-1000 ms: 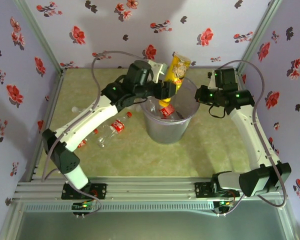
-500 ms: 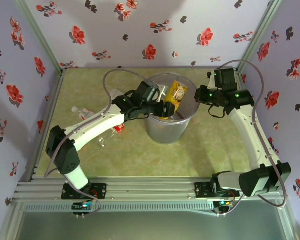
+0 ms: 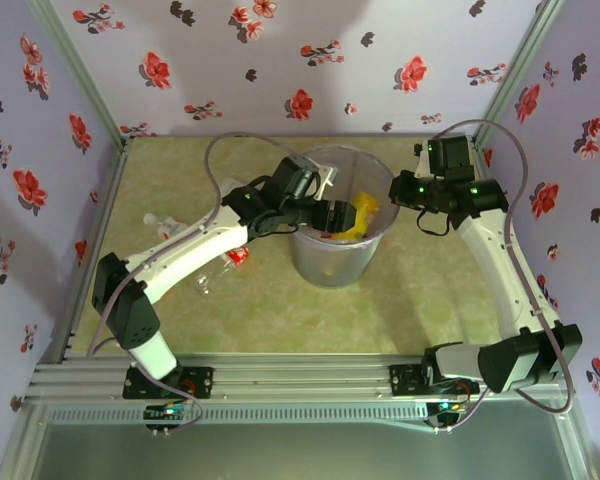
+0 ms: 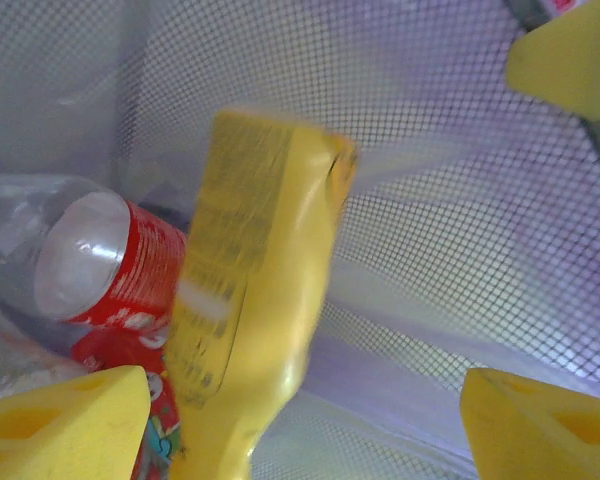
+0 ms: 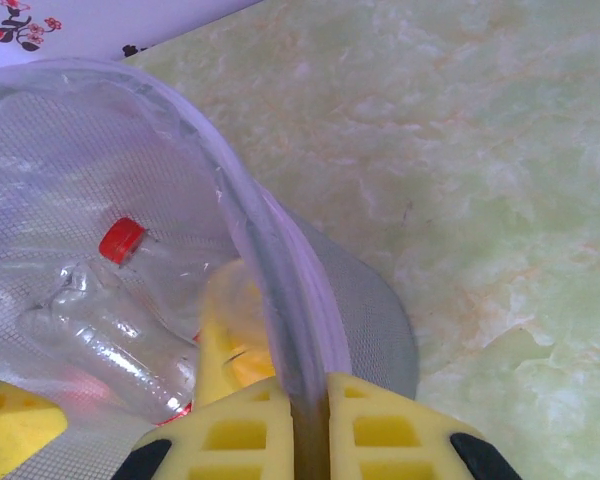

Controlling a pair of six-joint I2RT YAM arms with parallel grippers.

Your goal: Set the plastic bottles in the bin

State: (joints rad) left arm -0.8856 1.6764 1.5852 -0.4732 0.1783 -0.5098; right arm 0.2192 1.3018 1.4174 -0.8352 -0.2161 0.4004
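- Top external: the left gripper (image 3: pixel 348 215) is held over the bin (image 3: pixel 330 262); other plastic bottles (image 3: pixel 228 262) lie apart on the table (image 3: pixel 430 290).
- Left wrist: jaws are spread wide; the yellow packet (image 4: pixel 250 290) is seen loose inside the bin, beside a red-labelled bottle (image 4: pixel 105 265).
- Right wrist: the right gripper (image 5: pixel 310 432) is clamped on the bin's rim, presumably to steady it.

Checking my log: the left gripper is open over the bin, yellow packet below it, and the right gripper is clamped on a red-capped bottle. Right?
No. The right gripper is clamped on the rim of the bin, not on a bottle, as the right wrist view shows. The left gripper is open over it, yellow packet below.
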